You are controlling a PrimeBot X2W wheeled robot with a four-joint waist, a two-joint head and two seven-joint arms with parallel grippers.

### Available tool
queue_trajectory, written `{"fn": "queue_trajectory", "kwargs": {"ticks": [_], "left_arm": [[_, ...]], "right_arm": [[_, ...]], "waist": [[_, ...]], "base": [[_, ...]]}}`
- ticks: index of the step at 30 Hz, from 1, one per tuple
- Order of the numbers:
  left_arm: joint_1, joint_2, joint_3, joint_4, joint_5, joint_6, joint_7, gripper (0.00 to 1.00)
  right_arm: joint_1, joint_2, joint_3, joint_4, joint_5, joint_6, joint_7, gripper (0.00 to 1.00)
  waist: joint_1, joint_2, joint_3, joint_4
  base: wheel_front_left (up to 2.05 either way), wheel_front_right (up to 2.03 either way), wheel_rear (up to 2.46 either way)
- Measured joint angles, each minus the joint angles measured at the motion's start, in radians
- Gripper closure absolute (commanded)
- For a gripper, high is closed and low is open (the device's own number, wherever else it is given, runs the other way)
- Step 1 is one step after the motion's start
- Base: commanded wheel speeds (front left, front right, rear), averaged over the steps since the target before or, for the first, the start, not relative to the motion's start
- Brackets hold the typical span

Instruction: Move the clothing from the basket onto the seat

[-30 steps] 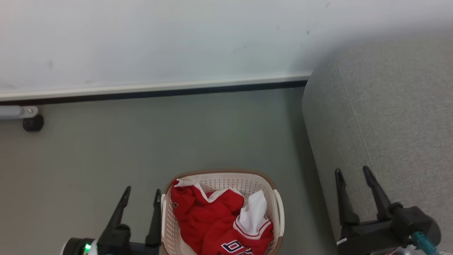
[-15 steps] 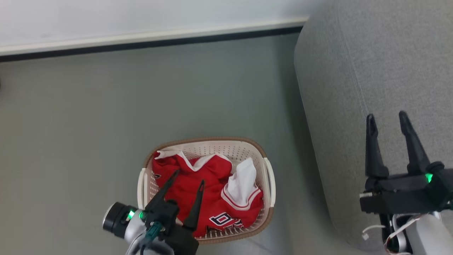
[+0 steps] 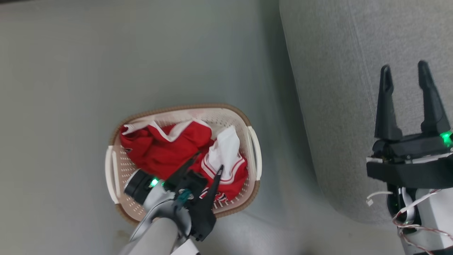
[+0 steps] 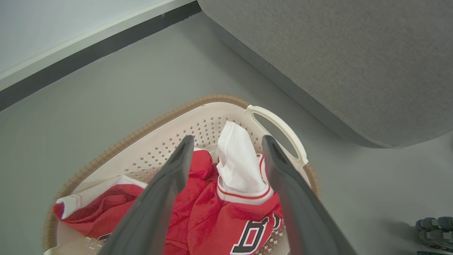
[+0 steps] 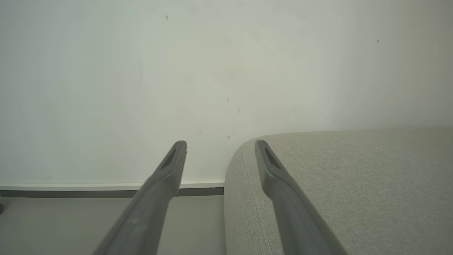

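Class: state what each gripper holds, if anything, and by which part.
Nothing is held. The left gripper hangs open over the clothing in the basket; the right gripper is open near the seat.

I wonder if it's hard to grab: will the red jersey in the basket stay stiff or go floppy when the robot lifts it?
Probably floppy: the red jersey lies crumpled in folds in the basket, so it would likely droop from the left gripper. It looks thin, so likely light.

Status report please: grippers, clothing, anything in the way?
Left gripper, jaws open, above clothing in basket. Right gripper, jaws open, empty, near seat. No obstruction seen.
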Motion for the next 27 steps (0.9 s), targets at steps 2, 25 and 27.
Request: {"fn": "queue_trajectory", "kwargs": {"ticks": [2, 25, 27], "left_arm": [[-0.028, -0.001, -0.046, 0.013, -0.016, 0.002, 0.01, 0.0], [-0.324, 0.002, -0.214, 0.185, -0.116, 0.046, 0.105, 0.0], [-0.347, 0.002, -0.216, 0.204, -0.117, 0.055, 0.112, 0.0]], "right_arm": [[-0.018, 0.0, -0.004, -0.013, 0.0, 0.0, 0.0, 0.0], [-0.169, 0.021, -0.004, -0.181, -0.016, 0.009, 0.0, 0.0], [-0.179, 0.021, -0.011, -0.185, -0.016, 0.009, 0.0, 0.0]], "waist": [[0.0, 0.0, 0.029, -0.009], [0.0, 0.0, 0.357, -0.081], [0.0, 0.0, 0.385, -0.086]], "base": [[0.0, 0.0, 0.0], [0.0, 0.0, 0.0], [0.0, 0.0, 0.0]]}}
